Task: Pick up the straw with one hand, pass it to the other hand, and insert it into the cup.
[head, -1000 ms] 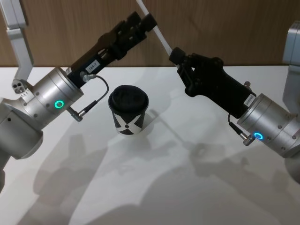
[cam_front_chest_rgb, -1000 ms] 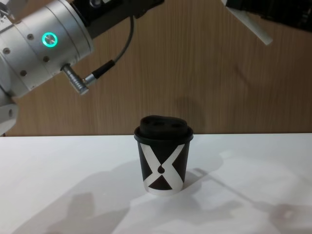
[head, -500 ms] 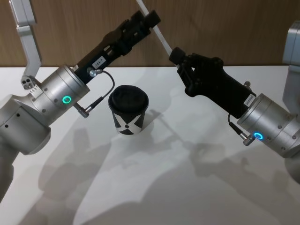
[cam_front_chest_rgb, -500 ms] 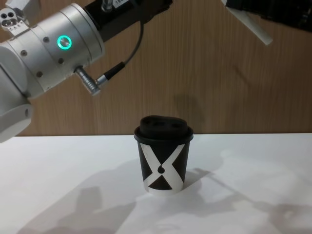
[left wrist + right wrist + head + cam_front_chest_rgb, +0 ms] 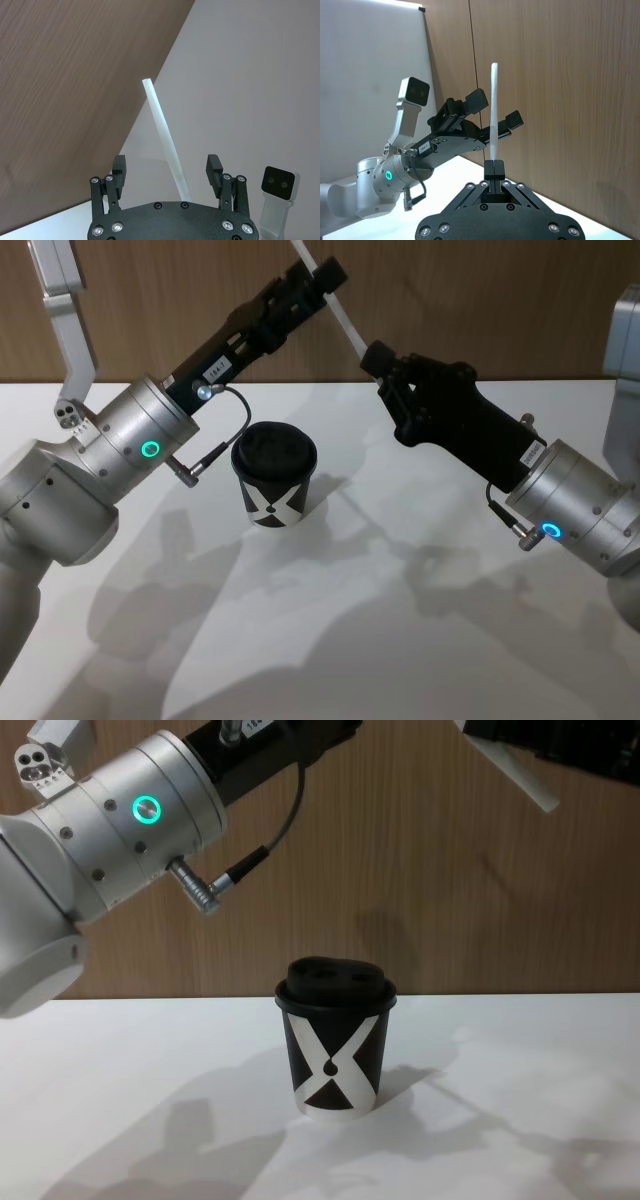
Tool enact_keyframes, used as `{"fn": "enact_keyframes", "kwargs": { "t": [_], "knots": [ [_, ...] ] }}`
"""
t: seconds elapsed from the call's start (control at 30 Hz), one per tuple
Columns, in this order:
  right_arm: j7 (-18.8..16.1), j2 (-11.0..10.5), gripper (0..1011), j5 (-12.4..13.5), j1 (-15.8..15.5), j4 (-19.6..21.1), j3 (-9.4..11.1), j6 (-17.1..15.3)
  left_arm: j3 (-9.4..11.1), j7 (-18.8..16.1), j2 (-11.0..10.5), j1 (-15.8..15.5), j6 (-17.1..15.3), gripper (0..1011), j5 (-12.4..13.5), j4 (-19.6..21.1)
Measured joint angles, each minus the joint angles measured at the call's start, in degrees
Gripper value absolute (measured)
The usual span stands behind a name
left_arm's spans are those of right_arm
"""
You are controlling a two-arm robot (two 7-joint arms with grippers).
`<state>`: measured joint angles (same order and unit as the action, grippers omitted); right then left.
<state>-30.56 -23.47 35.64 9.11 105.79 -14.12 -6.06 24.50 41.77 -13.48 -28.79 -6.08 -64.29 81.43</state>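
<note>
The right gripper, raised to the right of the cup, is clenched on the straw, which slants up and left. The left gripper reaches up beyond the cup, its fingers spread on both sides of the straw.
</note>
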Motion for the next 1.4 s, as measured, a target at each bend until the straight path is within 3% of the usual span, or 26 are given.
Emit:
{"fn": "enact_keyframes", "kwargs": {
  "t": [0.77,0.9,1.0,1.1,1.4],
  "knots": [
    [0.0,0.0,0,0.0,0.0,0.0,0.0,0.0,1.4,1.4,0.7,-1.6,1.7,996,-1.0,-2.1],
    [0.0,0.0,0,0.0,0.0,0.0,0.0,0.0,1.6,1.6,0.8,-1.9,1.9,945,-1.0,-2.3],
    [0.0,0.0,0,0.0,0.0,0.0,0.0,0.0,1.7,1.7,0.8,-2.0,2.2,834,-1.1,-2.5],
    [0.0,0.0,0,0.0,0.0,0.0,0.0,0.0,1.8,1.7,0.8,-2.1,2.6,786,-1.2,-2.5],
    [0.0,0.0,0,0.0,0.0,0.0,0.0,0.0,1.7,1.9,0.6,-2.0,3.5,474,-1.7,-2.5]
  ]
}}
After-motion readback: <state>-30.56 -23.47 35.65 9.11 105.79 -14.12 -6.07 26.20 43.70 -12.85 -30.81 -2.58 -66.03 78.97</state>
